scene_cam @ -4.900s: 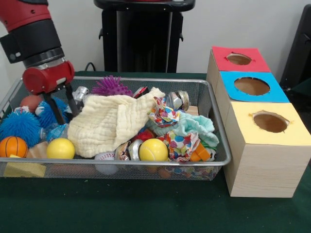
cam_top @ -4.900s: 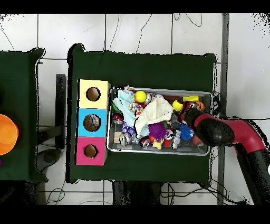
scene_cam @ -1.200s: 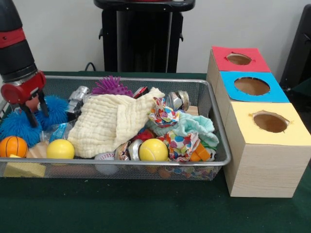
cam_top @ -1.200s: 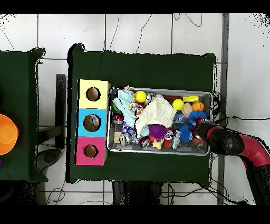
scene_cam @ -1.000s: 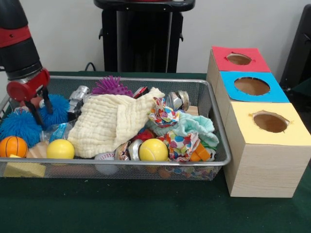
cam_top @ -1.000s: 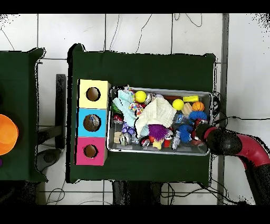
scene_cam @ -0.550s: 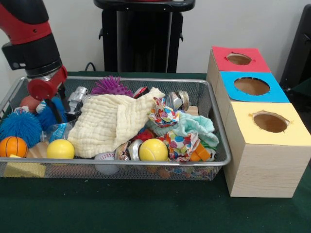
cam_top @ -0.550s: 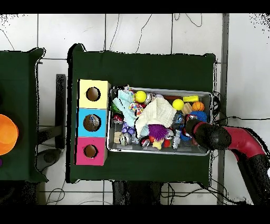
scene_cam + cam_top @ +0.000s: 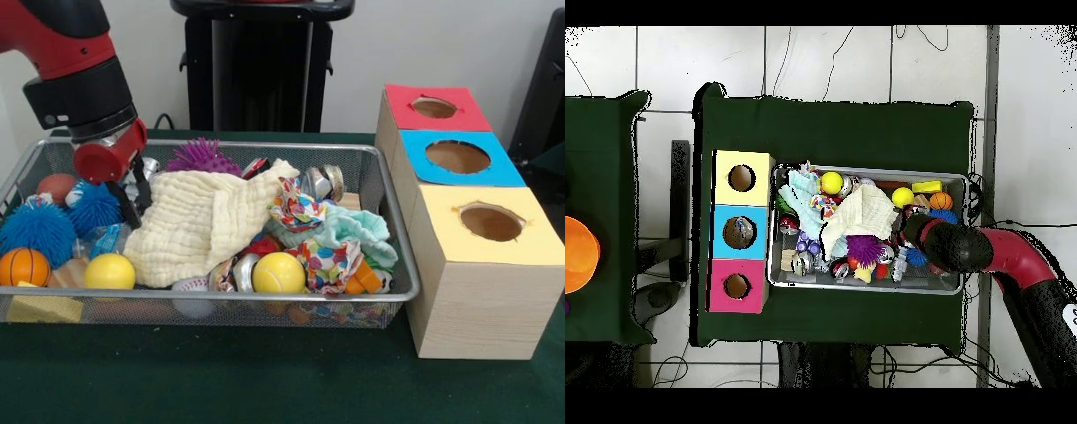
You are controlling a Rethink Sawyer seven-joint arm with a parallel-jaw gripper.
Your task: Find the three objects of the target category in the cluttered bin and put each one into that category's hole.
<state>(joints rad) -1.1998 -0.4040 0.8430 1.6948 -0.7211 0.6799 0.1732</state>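
Hand (image 9: pixel 135 201) hung low in the wire bin (image 9: pixel 388 231), just beside the cream cloth (image 9: pixel 201 225); whether its fingers were parted, I could not tell.

Even, soft indoor light is filling both views; no glare showing. Faint shadows are falling under the wire bin (image 9: pixel 380 305) & wooden boxes (image 9: pixel 481 291). Front view is looking slightly soft; overhead view is showing things small w/ little detail.

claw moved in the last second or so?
Yes. In the front view the claw has shifted right along the wire bin, from over the blue spiky balls to the left edge of the cream cloth.
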